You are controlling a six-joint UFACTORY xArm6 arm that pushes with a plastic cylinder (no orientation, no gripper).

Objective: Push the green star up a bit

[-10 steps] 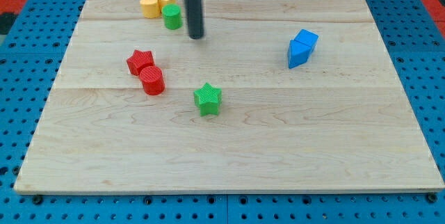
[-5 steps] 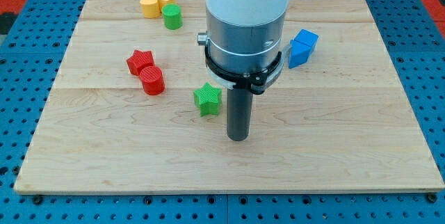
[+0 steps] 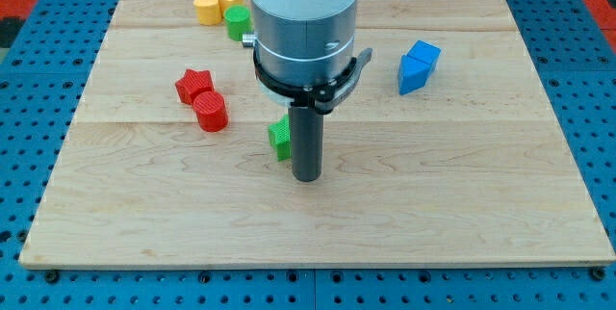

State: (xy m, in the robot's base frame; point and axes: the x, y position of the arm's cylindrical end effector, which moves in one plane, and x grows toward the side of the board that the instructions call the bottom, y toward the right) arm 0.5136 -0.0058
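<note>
My tip (image 3: 306,177) sits just below-right of the green star (image 3: 280,139) (half hidden by the rod) on the worktop (image 3: 462,185). No claw here. It looks light, rigid; I'd push its lower edge.

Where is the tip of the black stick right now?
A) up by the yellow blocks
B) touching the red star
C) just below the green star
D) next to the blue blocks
C: my tip sits at the lower right edge of the green star, partly covering it, far from the red, yellow and blue blocks.
</note>
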